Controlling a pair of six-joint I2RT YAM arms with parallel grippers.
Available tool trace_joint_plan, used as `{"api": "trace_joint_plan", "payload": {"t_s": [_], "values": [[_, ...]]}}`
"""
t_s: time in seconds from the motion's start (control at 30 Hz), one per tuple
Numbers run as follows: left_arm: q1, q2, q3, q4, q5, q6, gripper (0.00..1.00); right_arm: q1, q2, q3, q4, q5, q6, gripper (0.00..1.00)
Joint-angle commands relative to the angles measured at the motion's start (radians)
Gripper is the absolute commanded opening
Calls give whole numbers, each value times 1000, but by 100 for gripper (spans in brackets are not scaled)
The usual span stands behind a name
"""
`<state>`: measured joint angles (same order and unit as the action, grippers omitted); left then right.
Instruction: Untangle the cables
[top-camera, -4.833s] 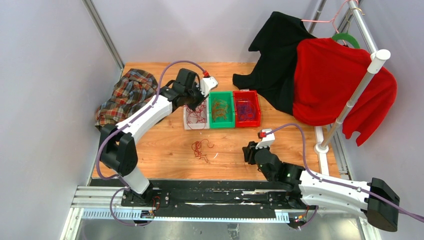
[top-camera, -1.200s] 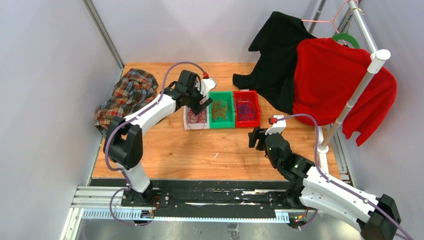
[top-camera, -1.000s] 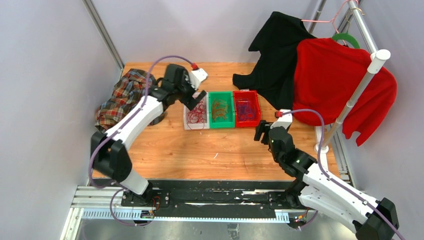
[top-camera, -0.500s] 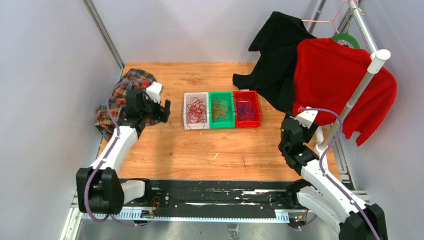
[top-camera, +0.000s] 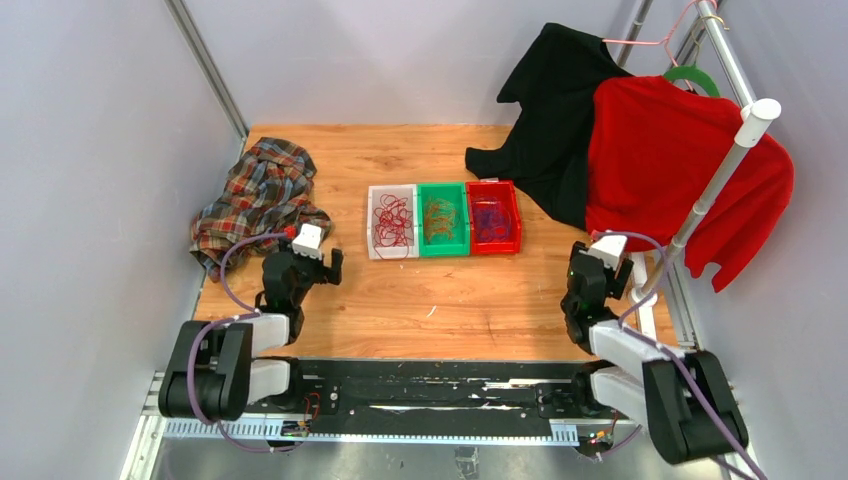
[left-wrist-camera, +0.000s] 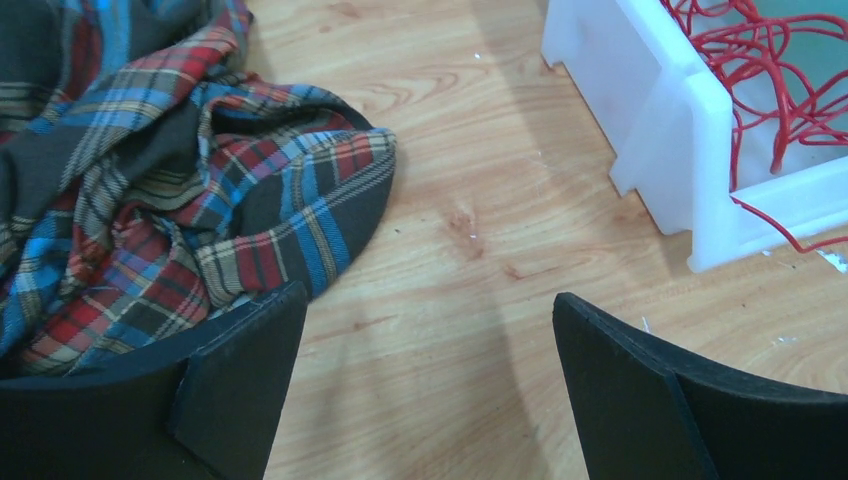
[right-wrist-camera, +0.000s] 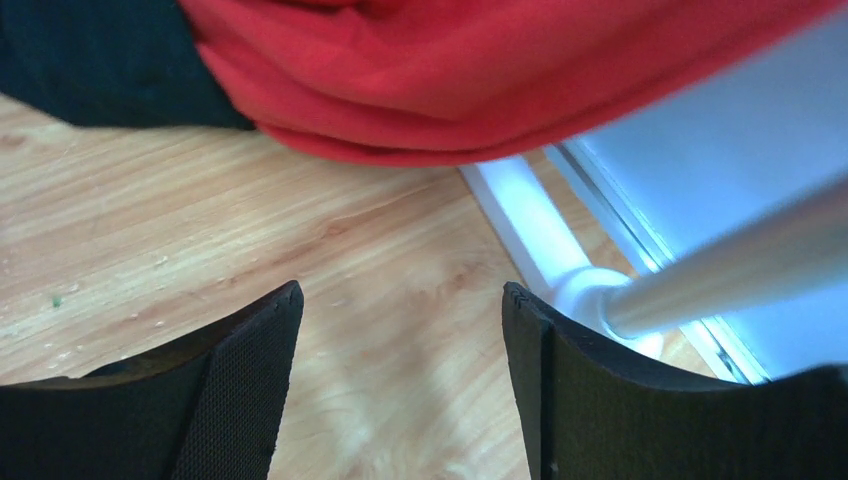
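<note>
**Left gripper (left-wrist-camera: 428, 300) closest to the cables (top-camera: 393, 222)**

The wooden table (top-camera: 430, 300) carries everything, and the green bin (top-camera: 443, 251) near its middle serves as the marker. A red sweater (top-camera: 680, 170) and a black garment (top-camera: 550, 110) hang to the right of the green bin and beyond it. A plaid shirt (top-camera: 255, 190) lies heaped well to its left. A white bin (top-camera: 371, 225) touches the green bin's left wall and a red bin (top-camera: 495, 248) its right wall. The three make a row running left to right, each bin longer front to back.

Both arms sit folded low on the near side of the green bin, well apart from it, one to each side. The left gripper, jaws spread with nothing between them, points toward the row. In its wrist view the white bin's corner stands ahead and to the right, beyond the plaid shirt's hem. The right gripper (right-wrist-camera: 400, 295), also spread and empty, faces away from the green bin, toward the rack's foot (right-wrist-camera: 590, 300) and the sweater's hem.

Red strands (top-camera: 398, 215) fill the white bin, one loop hanging over its near wall. Orange strands (top-camera: 441, 217) lie in the green bin and purple strands (top-camera: 491, 217) in the red. The sorting looks done or nearly so; any further pick likely falls to the left arm, reaching forward and right
</note>
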<state>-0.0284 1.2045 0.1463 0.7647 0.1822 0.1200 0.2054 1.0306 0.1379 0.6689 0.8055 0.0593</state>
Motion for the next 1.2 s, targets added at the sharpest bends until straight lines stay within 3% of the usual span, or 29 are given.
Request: {"api": "trace_joint_plan", "payload": {"t_s": [0.0, 0.1, 0.2, 0.27, 0.3, 0.37, 0.47, 0.53, 1.17], "values": [[4, 97, -66, 454, -68, -14, 98, -39, 143, 109, 61, -162, -48, 73], [4, 190, -77, 592, -101, -43, 98, -38, 202, 86, 191, -263, -133, 73], [3, 117, -47, 427, -144, -41, 98, -45, 271, -4, 410, -367, -168, 74], [2, 157, -15, 422, -178, -65, 98, -40, 361, -64, 647, -436, -220, 74], [2, 174, 11, 406, -194, -75, 98, -42, 402, -55, 674, -419, -224, 75], [2, 141, 68, 236, -195, -66, 98, -55, 422, 20, 543, -389, -195, 75], [2, 169, 46, 322, -197, -77, 98, -111, 402, 70, 417, -426, -137, 76], [2, 149, 54, 269, -200, -77, 98, -113, 400, 67, 428, -426, -138, 76], [2, 160, 53, 296, -203, -76, 98, -112, 399, 60, 442, -428, -142, 76]]}}
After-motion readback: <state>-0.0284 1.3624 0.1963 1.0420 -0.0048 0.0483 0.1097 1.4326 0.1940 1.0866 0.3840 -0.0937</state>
